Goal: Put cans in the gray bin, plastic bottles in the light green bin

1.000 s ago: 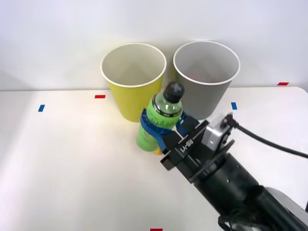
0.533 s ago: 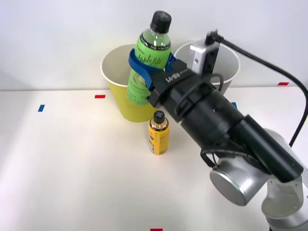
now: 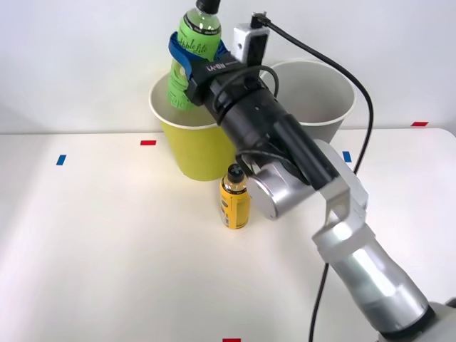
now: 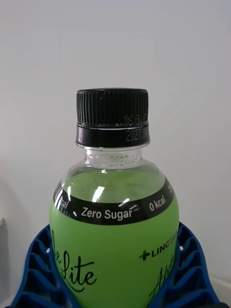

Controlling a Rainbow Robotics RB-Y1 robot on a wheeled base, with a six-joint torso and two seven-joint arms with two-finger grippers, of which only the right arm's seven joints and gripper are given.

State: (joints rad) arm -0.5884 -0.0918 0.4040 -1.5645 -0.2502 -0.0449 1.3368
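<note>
1. Right gripper (image 3: 191, 58) raised above the table, blue ribbed fingers (image 4: 33, 269) clamped around the body of the plastic bottle (image 3: 190, 57).
2. Held well clear of the surface, bottle roughly upright with a slight lean, its lower end over the open mouth of the light green bin (image 3: 194, 146).
3. Seen from the wrist: bright green liquid, black screw cap (image 4: 112, 117), a black band reading "Zero Sugar" and "0 kcal", script lettering on the green label below.
4. Standing just beside the light green bin, on its right in the front view: the gray bin (image 3: 320, 100), white inside, partly hidden behind the arm (image 3: 285, 153). Cannot tell whether the two bins touch.
5. Upright on the table (image 3: 107, 256), just in front of the light green bin: a small yellow bottle (image 3: 234, 198) with a dark cap, close beside the arm's silver joint.
6. Plain white tabletop, matte, softly lit, with a faint shadow toward its left side.
7. Stuck to the surface: small tape marks, red (image 3: 148, 142) and blue (image 3: 61, 159) at the left, blue (image 3: 346, 156) and red (image 3: 419, 124) at the right, one more red (image 3: 231, 340) at the near edge.
8. Behind the bins: a bare white wall (image 3: 78, 57) meeting the table's far edge.
9. Black cable (image 3: 360, 100) looping from the wrist camera mount down past the gray bin.
</note>
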